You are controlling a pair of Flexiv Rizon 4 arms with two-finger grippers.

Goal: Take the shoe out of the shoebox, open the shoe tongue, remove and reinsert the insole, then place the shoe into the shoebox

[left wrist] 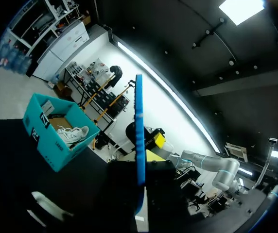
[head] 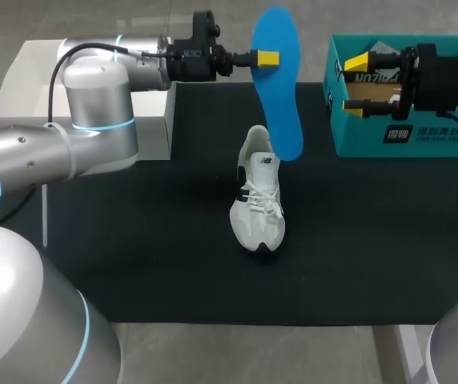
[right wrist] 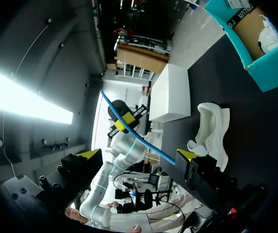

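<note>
Blk mat w/ shoe, shoebox, wht box.

Head cam sits high behind me, facing down over the whole black surface. Left wrist cam looks out along my left pincer, insole close, edge-on. Right wrist cam faces back across at it from farther off. All three share insole and box.

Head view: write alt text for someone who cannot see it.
The left gripper holds a blue insole upright in the air over a white shoe standing on a black mat. The right gripper, open, hovers at a teal shoebox to the right.
</note>
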